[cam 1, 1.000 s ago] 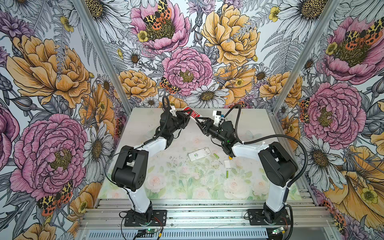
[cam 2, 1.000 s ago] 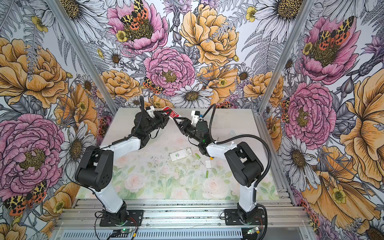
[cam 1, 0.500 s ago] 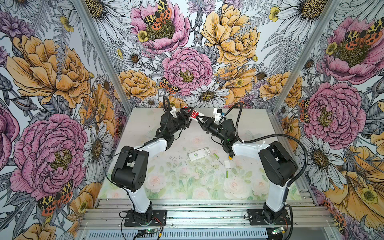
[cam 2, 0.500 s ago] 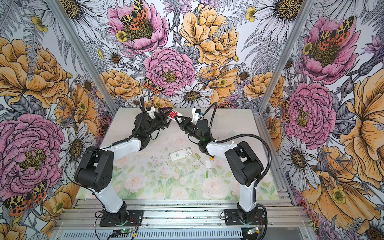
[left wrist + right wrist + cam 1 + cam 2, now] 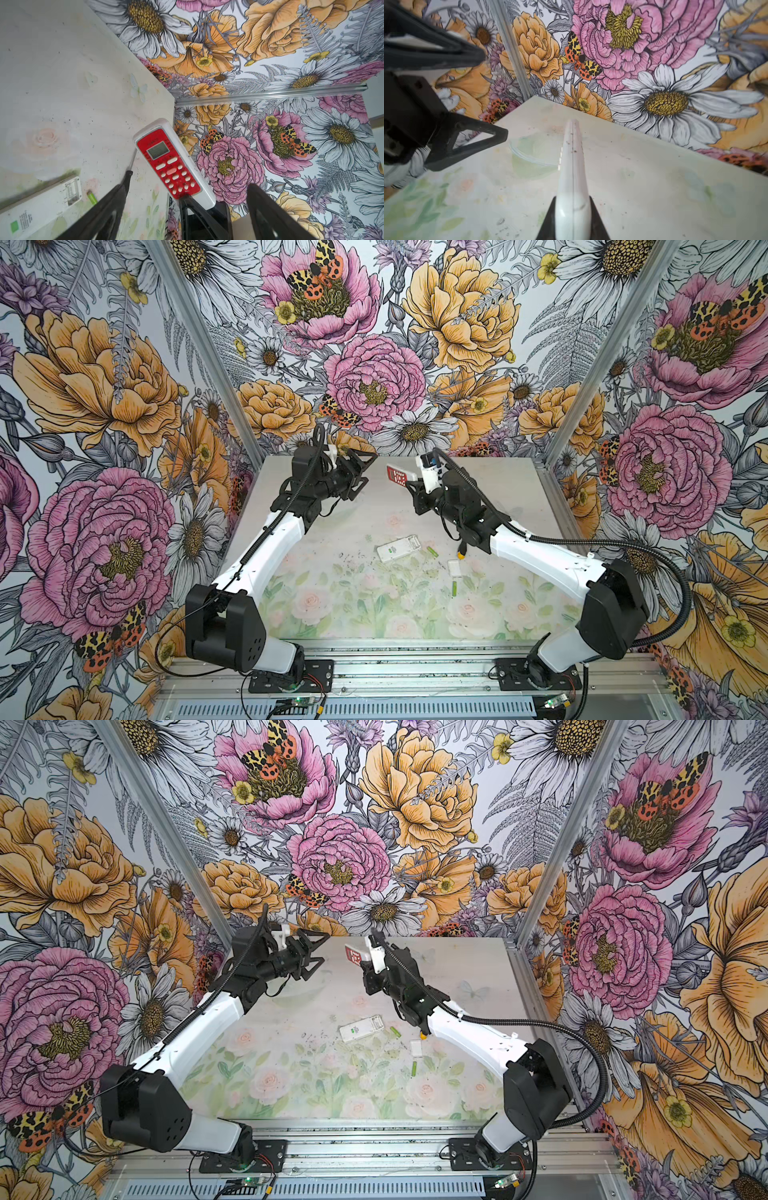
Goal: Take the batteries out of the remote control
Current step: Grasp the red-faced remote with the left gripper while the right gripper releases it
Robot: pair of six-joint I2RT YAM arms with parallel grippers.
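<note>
We hold the red remote [image 5: 397,477] aloft in our right gripper [image 5: 412,486] — jaws clamped on it; our left gripper [image 5: 365,470] stands wide nearby, empty.

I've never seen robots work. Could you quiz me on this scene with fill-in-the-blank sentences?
The right gripper holds up a remote control whose face is ____.
The left gripper stands ____ and empty.
Near the white remote control on the table lie two light ____ batteries.
Answers: red; open; green.
</note>
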